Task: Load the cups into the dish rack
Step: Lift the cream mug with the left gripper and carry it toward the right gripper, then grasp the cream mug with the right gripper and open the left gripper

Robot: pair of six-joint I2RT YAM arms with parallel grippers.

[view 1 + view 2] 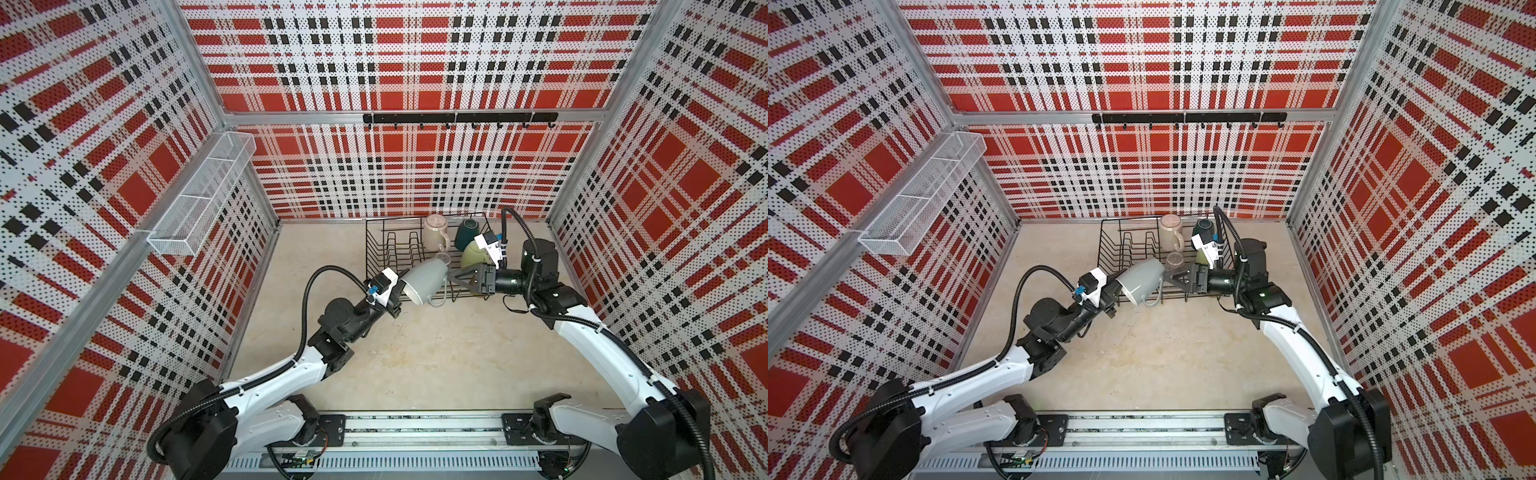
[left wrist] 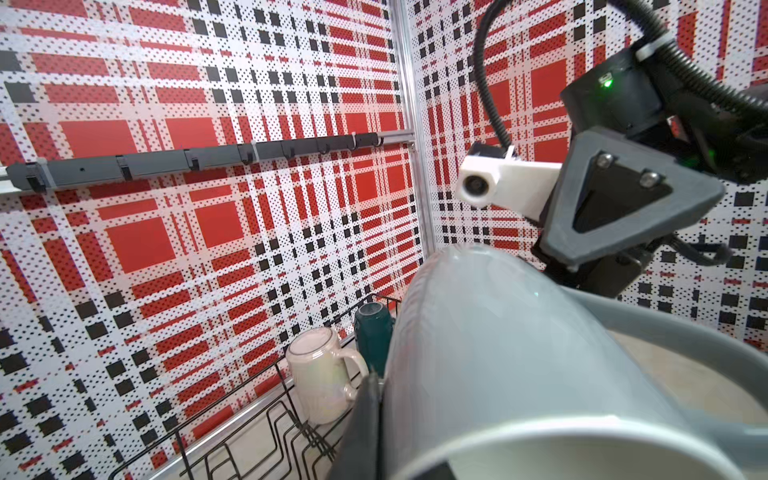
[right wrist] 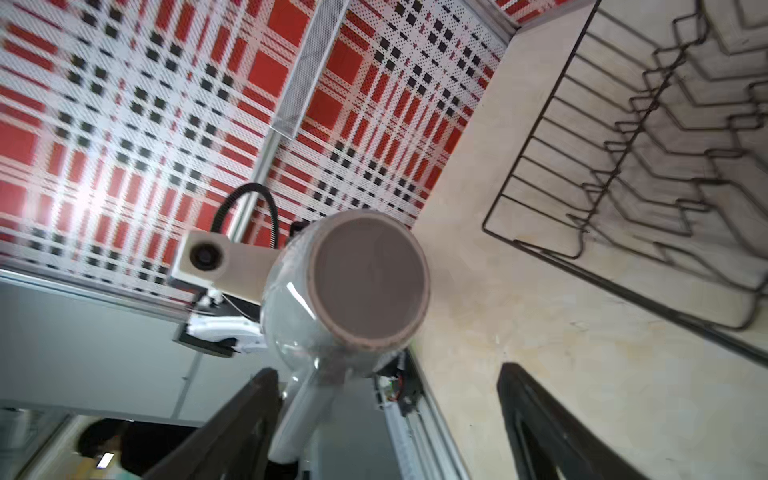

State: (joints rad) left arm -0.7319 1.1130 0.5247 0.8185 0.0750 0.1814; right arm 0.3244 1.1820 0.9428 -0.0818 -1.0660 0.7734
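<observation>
In both top views the grey mug (image 1: 424, 277) (image 1: 1140, 279) hangs on its side over the near rail of the dish rack (image 1: 374, 249) (image 1: 1108, 245). Its mouth faces the left arm (image 1: 349, 322) and its handle droops below. The left jaws are clenched on the mug's rim. Only the left wrist view shows how: one dark finger (image 2: 365, 417) presses the outside wall beside the pale mouth.

Only the right wrist view shows the dull brown base (it faces that camera squarely). There the right jaws stand released, spread to either side of the handle and gripping nothing.

The rack sits against the back wall, nearer the right wall. Its plate loops take the left half. A pink mug (image 1: 434, 235) (image 2: 320, 382), a teal mug (image 1: 467, 232) (image 2: 372, 328) and a small clear glass (image 1: 444, 257) crowd the right half. The green mug (image 1: 471, 254) shows in a top view, tucked partly behind the right arm's (image 1: 582, 328) camera.

A broad stretch of table (image 1: 415, 353) lies between the rack's near rail and the arm bases.

The held mug is glossy grey outside and whitish inside, and it widens toward the mouth.
</observation>
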